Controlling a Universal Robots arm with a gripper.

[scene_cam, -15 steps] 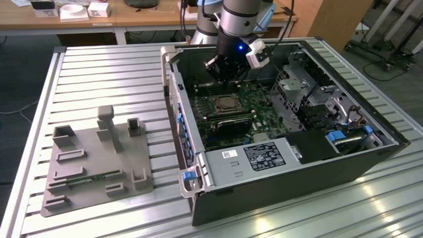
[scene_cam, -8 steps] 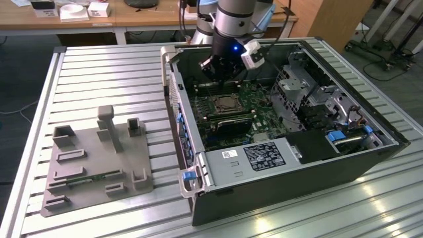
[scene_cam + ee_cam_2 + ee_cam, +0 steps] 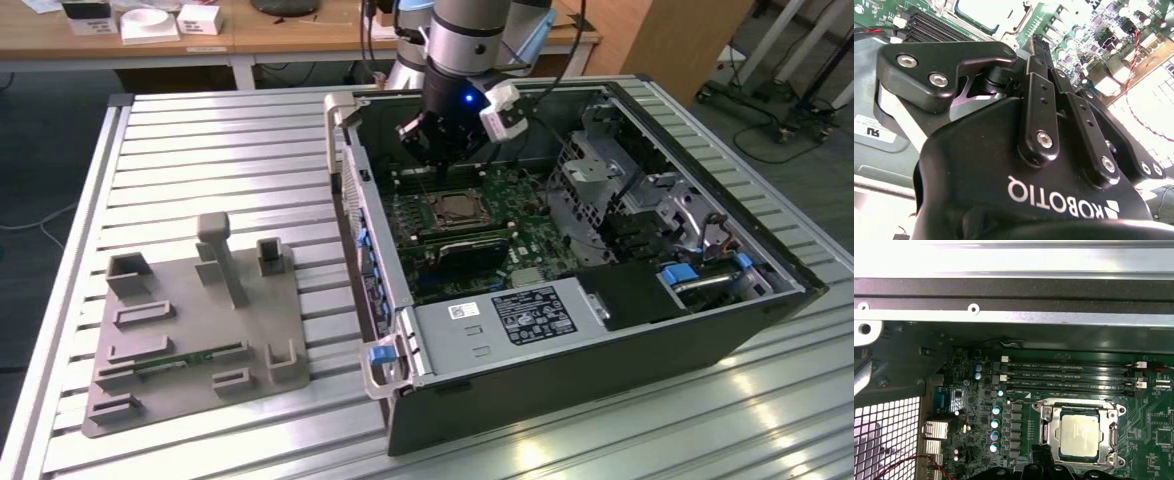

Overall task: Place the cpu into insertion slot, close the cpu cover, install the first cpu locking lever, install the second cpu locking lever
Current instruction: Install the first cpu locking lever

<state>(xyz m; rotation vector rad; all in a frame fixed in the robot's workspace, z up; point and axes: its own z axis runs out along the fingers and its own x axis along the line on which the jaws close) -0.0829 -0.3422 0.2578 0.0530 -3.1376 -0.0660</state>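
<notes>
Bench: slatted metal table (image 3: 200, 130), with a wooden desk (image 3: 307, 30) at the far side. An open computer case (image 3: 574, 400) lies on the exterior view's right. A grey fixture tray (image 3: 174, 290) sits well apart from it on the exterior view's left.

Arm: the gripper (image 3: 447, 150) hangs inside the far part of the case, above the green board. In the second wrist view its fingers (image 3: 1038, 55) run forward side by side to one narrow tip. They look pressed together with nothing between them.

Task parts, first wrist view: the cpu (image 3: 1080, 435) lies flat in the insertion slot (image 3: 1113, 439), silvery top up, just beside the long memory slots (image 3: 1069, 374). The cpu cover (image 3: 1050, 416) appears to be down, framing the chip through its window. I cannot make out how the locking levers stand. The gripper's tip hovers just next to the socket and touches nothing that I can see.

Handling, my judgement:
- The chip is light and stiff, with a smooth, slippery lid and a delicate contact side. Hold it by opposite edges only and keep it level.
- The cover is thin sheet metal, springy, on a hinge. Press on the frame itself, not on the chip in the window.
- The levers are probably thin wire under spring load and may slip off a smooth fingertip.
</notes>
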